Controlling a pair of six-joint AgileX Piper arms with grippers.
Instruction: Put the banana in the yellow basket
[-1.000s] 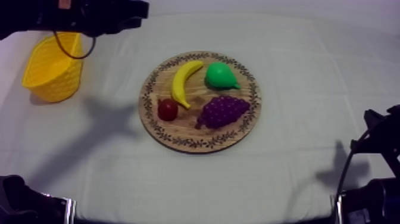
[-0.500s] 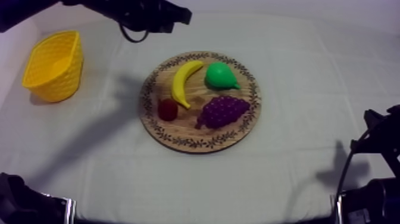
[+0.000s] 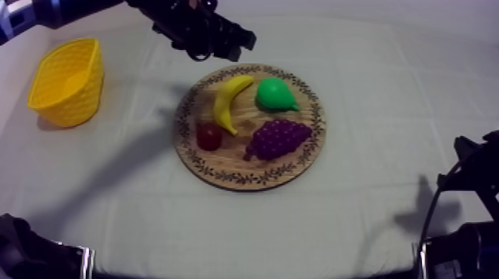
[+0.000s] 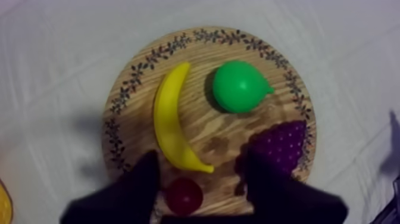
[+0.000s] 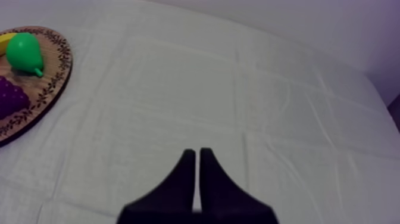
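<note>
Hovering over the curved yellow banana [image 4: 169, 122] | left gripper [image 4: 202, 159] spread wide to grab | right gripper [image 5: 197, 154] pinched together, resting.

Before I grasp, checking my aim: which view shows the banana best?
The left wrist view: the banana lies whole on the board, close to the open left gripper. The top view shows it whole but farther off; the right wrist view, just one end.
</note>
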